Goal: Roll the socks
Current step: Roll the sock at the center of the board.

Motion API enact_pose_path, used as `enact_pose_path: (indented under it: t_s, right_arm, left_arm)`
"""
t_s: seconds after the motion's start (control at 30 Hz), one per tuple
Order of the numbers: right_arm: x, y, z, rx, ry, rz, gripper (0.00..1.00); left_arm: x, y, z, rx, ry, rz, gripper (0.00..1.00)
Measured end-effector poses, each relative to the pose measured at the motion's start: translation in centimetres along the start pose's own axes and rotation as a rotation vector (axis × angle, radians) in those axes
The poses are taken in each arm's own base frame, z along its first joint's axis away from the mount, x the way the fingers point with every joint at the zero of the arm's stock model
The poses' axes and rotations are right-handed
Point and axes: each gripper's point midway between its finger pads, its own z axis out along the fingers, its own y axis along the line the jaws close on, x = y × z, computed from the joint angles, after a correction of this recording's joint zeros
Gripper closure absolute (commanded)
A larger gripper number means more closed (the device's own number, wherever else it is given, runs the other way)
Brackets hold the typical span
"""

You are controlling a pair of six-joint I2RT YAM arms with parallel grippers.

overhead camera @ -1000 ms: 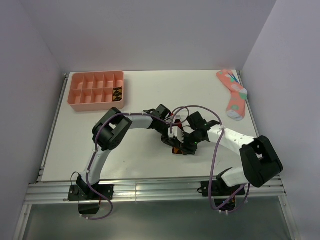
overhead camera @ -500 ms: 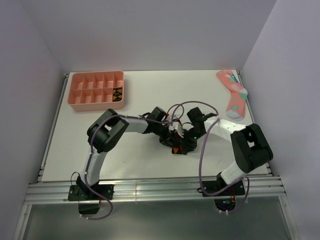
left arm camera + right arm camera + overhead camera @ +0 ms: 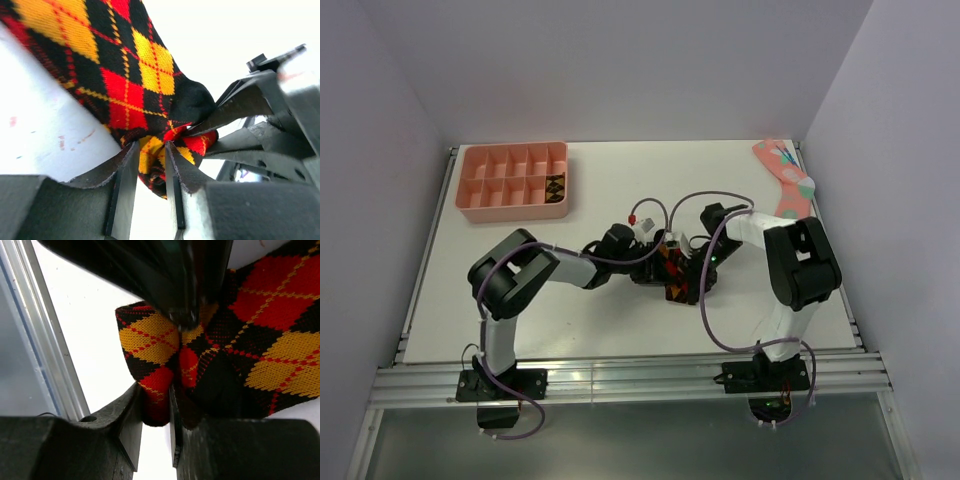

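The socks lie bunched near the middle of the table, their length running roughly 12 to 6 o'clock in the top view. The left claw reaches in from 9 o'clock and is letting go of a fold. The right claw, from 3 o'clock, pinches the same bunch, almost tip to tip. Neither arm is nearer, so the roll likely winds along that axis.

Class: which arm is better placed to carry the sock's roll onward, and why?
Likely the right. The right fingers clamp the folded end of the argyle sock, with its flat length lying beyond. The left fingers are letting go of a small bunch at that end.
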Motion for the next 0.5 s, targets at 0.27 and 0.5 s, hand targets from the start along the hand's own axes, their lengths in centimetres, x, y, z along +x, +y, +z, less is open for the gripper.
enact_pose_path:
  t_s: [0.27,0.5]
  right_arm:
    - [0.1,-0.3,-0.3,-0.063,0.08,0.11,0.75]
    - [0.3,-0.3,-0.7,-0.119,0.168,0.209,0.74]
  left_arm:
    - [-1.1,0.8,-1.5,-0.008,-0.172,0.101,0.66]
    - [-0.9,-1.1,-3.7,0.05,-0.27,0.303,0.67]
